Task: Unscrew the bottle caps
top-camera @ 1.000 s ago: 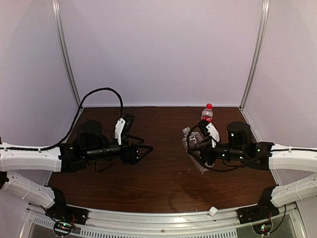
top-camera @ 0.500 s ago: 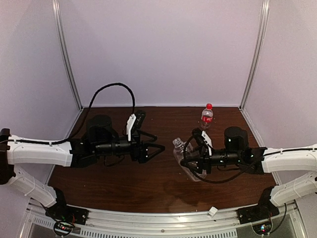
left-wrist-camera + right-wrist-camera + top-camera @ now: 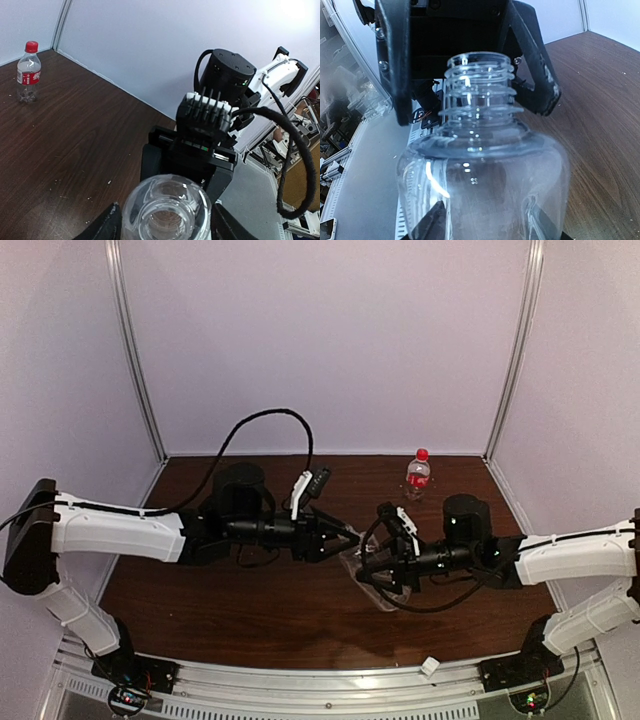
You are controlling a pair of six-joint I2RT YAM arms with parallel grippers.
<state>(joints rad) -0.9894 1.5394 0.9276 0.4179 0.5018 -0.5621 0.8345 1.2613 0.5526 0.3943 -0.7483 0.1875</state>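
1. While you are reaching in from the left edge of the tabletop (image 3: 250, 610), your left gripper (image 3: 347, 540) is standing open. One finger is sitting on each side of a bare threaded neck, with a gap showing on both sides. It is pinching nothing, and I judge it is sitting there because that is where a cap gets turned.
2. The plain bottle (image 3: 480, 165) is lying nearly level above the middle of the tabletop. Its mouth is pointing at the left gripper, so the neck is lining up with that wrist's turning axis. Its threads are carrying no cap, so this bottle's share of the job is looking finished.
3. Your right gripper (image 3: 482, 225) is clamping the plain bottle around its body. It is acting as the fixed hand that is stopping the bottle from spinning.
4. The labelled bottle (image 3: 418, 476) is standing upright by the far edge, towards the far right corner and well apart from both arms. It is wearing its red cap (image 3: 422, 453), so that cap is waiting for you and is probably the next thing to go for.
5. A small white piece (image 3: 430, 666) is lying on the metal rail (image 3: 330, 680) beyond the near edge, towards the right corner. It is too small to tell whether it is the white cap.
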